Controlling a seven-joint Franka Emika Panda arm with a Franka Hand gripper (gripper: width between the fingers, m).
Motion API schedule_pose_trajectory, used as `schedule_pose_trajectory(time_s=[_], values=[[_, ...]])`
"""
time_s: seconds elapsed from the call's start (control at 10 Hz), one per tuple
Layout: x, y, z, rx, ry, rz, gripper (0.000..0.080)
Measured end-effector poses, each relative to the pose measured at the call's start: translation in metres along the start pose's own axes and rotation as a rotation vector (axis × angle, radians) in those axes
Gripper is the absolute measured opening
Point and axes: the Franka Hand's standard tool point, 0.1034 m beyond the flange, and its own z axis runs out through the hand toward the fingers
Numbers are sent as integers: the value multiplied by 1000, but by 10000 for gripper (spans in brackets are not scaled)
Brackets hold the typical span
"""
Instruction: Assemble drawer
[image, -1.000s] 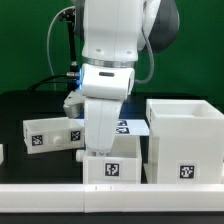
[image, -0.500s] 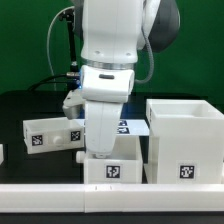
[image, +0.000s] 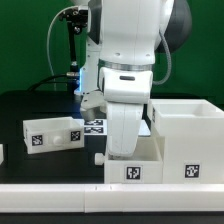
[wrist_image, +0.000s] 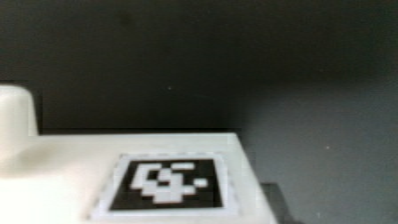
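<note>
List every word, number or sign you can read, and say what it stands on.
No words, brands or numbers can be read.
casing: black-and-white tag pattern, no letters.
front tray: same kind of tag.
left tray: same.
marker board: tags, partly hidden.

Robotics lab rig: plain green backdrop (image: 25, 40), black desk (image: 30, 105), industrial robot arm (image: 130, 40), tagged white tray (image: 50, 133), marker board (image: 95, 127) lying flat.
</note>
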Motion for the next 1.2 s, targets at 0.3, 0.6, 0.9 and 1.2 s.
schedule_pose_trajectory(time_s=[0.3, 0.6, 0.9, 1.2], values=[[-1, -7, 4, 13, -3, -4, 38], [-2, -10, 8, 1, 2, 5, 38], [-3, -9, 8, 0, 2, 5, 38], [-15, -17, 13, -40, 11, -125, 38]])
